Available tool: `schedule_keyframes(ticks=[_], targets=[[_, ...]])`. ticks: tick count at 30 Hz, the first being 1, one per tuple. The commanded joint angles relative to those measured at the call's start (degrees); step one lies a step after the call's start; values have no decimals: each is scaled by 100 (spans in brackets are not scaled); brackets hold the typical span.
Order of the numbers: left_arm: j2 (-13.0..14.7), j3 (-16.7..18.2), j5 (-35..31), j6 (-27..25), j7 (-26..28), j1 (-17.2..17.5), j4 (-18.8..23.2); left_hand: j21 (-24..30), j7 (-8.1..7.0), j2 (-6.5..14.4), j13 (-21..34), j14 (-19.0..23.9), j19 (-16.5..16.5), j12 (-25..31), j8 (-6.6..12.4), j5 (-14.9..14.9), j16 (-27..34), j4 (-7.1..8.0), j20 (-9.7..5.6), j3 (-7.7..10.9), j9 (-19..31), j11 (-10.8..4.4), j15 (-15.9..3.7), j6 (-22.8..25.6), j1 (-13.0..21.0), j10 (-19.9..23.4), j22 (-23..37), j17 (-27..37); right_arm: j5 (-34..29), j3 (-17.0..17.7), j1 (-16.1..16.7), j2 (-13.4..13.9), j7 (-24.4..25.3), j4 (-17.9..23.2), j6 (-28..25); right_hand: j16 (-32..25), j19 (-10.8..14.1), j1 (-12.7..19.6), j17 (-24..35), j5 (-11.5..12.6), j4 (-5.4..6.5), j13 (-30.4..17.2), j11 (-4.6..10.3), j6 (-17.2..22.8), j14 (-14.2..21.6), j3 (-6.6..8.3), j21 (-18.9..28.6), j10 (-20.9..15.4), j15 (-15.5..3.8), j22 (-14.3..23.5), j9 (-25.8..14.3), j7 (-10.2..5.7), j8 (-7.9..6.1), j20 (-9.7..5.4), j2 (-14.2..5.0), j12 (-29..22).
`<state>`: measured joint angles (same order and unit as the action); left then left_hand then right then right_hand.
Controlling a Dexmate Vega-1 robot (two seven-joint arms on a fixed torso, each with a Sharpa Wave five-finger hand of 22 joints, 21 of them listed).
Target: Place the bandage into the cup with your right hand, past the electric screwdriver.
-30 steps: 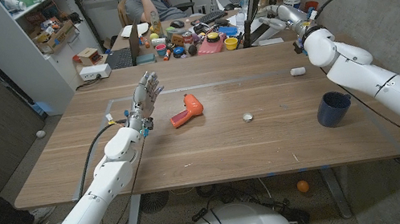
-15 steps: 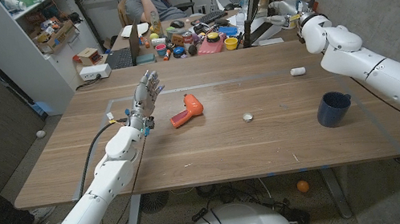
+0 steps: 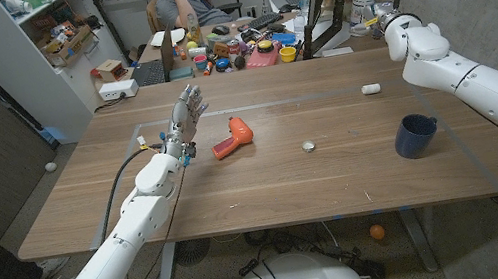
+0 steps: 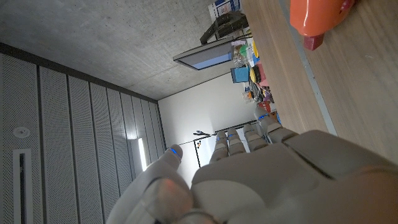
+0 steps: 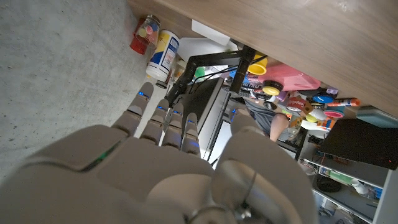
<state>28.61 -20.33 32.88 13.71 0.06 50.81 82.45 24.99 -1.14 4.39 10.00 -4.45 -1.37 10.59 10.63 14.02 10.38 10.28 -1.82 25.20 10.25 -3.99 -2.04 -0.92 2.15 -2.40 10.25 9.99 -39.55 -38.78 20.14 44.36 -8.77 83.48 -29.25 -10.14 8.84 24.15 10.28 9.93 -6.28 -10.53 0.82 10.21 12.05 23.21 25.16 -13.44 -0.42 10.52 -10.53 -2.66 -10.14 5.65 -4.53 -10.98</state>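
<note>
Fingers of the left hand (image 3: 185, 111) stand spread and empty, just left of the orange electric screwdriver (image 3: 232, 137). Right of it lies a small round disc (image 3: 309, 146). The white bandage (image 3: 371, 89) lies far right; the blue cup (image 3: 415, 135) stands nearer. The right hand (image 5: 180, 168) holds nothing, fingers apart.

No lettering, brand, number or sign could be read in any view. The jars (image 5: 155, 46) seen in the right wrist view carried coloured labels, but their print was too small and blurred to make out.
</note>
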Motion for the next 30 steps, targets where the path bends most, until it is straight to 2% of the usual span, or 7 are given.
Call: schedule_keyframes(ticks=[1,7,11,23,24,30], targets=[[-150,-131,-27,-21,-60,-145,-202,-12,1,480,27,-45,11,33,21,25,27,4,-284,27,17,-13,-47,37,-22,20,25,34,-109,22,93,271,-680,-128,-372,-23,36,-76,28,-8,16,-20,16,-105,-28,-41,3,40,-25,20,-23,-13,24,35,11,10],[-232,-180,-29,8,-157,-241,-364,-17,0,481,28,-44,13,34,22,25,27,4,-295,27,17,-13,-49,41,-23,21,25,34,-183,-90,31,271,-918,-281,-433,-34,83,-159,29,2,28,-22,5,-332,-51,-124,-6,180,-38,18,-24,22,45,24,76,22],[-284,-209,-29,6,-222,-310,-476,-20,3,481,28,-46,14,34,23,25,26,5,-291,26,18,-7,-44,42,-24,21,25,34,-209,-159,-29,244,-1005,-413,-376,-21,121,-188,23,15,11,-24,13,-549,-114,-181,-18,316,-24,13,-25,46,57,70,137,37],[-334,-215,-40,5,-329,-396,-608,-29,7,485,28,-41,18,34,22,26,27,6,-287,27,18,-6,-41,43,-26,22,26,34,-229,-312,-191,101,-1198,-742,-231,-8,125,-276,20,30,8,-27,-26,-727,-214,-291,-57,395,37,5,-26,119,37,83,267,13],[-331,-210,-38,2,-330,-391,-603,-32,8,486,28,-40,16,34,21,26,27,6,-282,27,18,-7,-38,41,-26,21,26,34,-214,-320,-198,109,-1211,-759,-171,-13,129,-282,15,44,-11,-27,-122,-747,-226,-322,-72,516,45,3,-27,120,15,82,319,40],[-297,-175,-17,-28,-321,-332,-544,-37,9,488,28,-38,16,34,20,26,28,7,-280,27,18,7,-41,38,-27,22,26,34,-168,-358,-231,129,-1391,-777,-58,-5,136,-181,-3,90,-100,-29,-157,-952,-287,-327,-114,742,93,-3,-31,187,18,85,372,62]])
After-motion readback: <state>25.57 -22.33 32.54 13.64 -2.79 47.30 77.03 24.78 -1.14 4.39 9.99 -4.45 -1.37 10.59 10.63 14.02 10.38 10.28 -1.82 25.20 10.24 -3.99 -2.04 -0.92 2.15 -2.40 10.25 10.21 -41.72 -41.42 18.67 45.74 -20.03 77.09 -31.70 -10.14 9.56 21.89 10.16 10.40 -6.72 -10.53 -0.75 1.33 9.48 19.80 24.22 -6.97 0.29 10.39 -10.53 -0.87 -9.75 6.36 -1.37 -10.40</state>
